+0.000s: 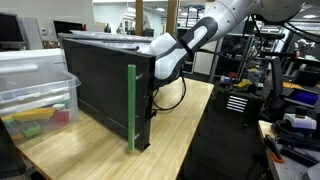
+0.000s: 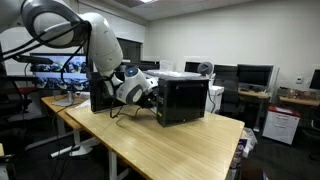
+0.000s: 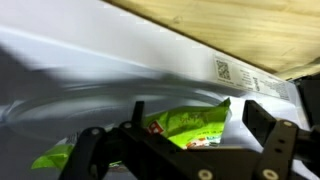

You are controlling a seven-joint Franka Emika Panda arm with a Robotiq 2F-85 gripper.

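— On the counter (image 1: 192, 112), what stands about the arm (image 1: 203, 33)?

— A large black box (image 1: 100, 85), with a green strip (image 1: 131, 105) running up its near corner. A clear plastic bin (image 1: 35, 85) holding coloured items sits just beside the box. A black cable (image 1: 172, 100) loops down at the box's side. Monitors (image 2: 255, 75) stand on desks well behind.

— Any obstruction?

— The box itself. In both exterior views the arm's end meets the side of the box, which hides the fingers and whatever lies between them. Only the wrist view shows the working end.

— Where is the gripper (image 3: 192, 112), and in what state?

— It enters from the bottom of the wrist view, jaws spread wide and clamping nothing.

— And the item nearest to it?

— A green packet (image 3: 198, 125) with printed colours. It lies in the gap between the two fingers (image 3: 272, 140), on a pale grey surface (image 3: 90, 75). The packet's right edge is near the right finger, and I see no pinch on it. Whether the left finger touches it cannot be told. A further green patch shows at the lower left, behind the left finger.

— Beyond the packet?

— The pale surface bears a small printed label (image 3: 222, 70), and a wooden surface (image 3: 235, 25) fills the top.
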